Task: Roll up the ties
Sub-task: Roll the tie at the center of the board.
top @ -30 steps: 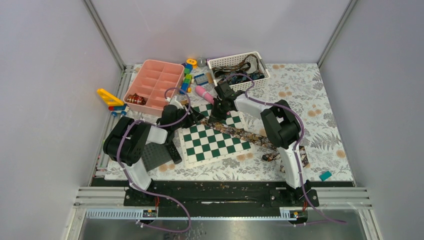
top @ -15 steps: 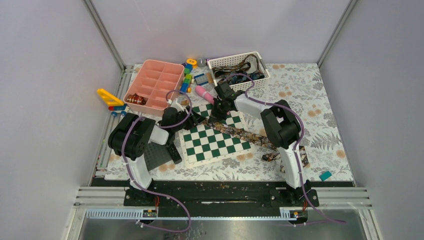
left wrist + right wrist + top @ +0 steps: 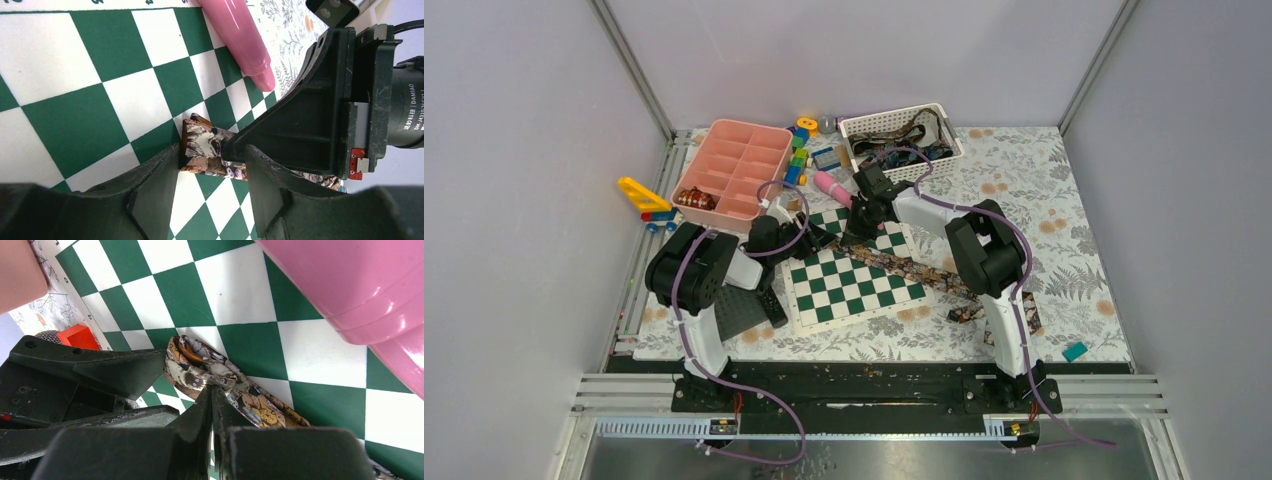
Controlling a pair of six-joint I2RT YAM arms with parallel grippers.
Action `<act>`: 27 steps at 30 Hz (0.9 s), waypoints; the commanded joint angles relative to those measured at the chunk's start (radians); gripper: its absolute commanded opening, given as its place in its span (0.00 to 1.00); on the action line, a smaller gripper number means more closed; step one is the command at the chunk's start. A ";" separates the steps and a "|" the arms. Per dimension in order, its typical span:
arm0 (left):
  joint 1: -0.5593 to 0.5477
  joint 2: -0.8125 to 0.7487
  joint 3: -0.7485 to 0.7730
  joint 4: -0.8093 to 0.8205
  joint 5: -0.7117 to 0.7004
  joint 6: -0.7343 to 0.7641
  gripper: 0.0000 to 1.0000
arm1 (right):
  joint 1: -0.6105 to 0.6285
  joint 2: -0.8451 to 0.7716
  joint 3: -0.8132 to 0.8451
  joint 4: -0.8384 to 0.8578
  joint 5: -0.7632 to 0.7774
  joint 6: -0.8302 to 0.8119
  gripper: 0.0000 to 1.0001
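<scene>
The brown patterned fabric necktie (image 3: 906, 266) crosses the green-and-white checkered board (image 3: 844, 292) (folded end at 11 o'clock). The right gripper (image 3: 212, 390), closed tight, presses on it. The left gripper (image 3: 211, 152) straddles the fold, half-wide.

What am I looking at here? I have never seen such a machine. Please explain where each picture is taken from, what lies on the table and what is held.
This is a robot: a left arm and a right arm bolted to a table. The wide picture looks down from above and behind them; the other two come from a camera on each wrist. On the table lie a chessboard, a pink tray, a white basket, a pink tube and a patterned tie stretched across the board. The left gripper is open, its fingers on either side of the tie's folded end. The right gripper is shut, its tip resting on the tie behind the fold; whether it pinches the cloth I cannot tell.
</scene>
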 commanded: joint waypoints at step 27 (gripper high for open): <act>-0.015 0.000 -0.007 -0.058 0.035 0.073 0.51 | -0.003 -0.001 -0.011 -0.095 0.089 0.030 0.00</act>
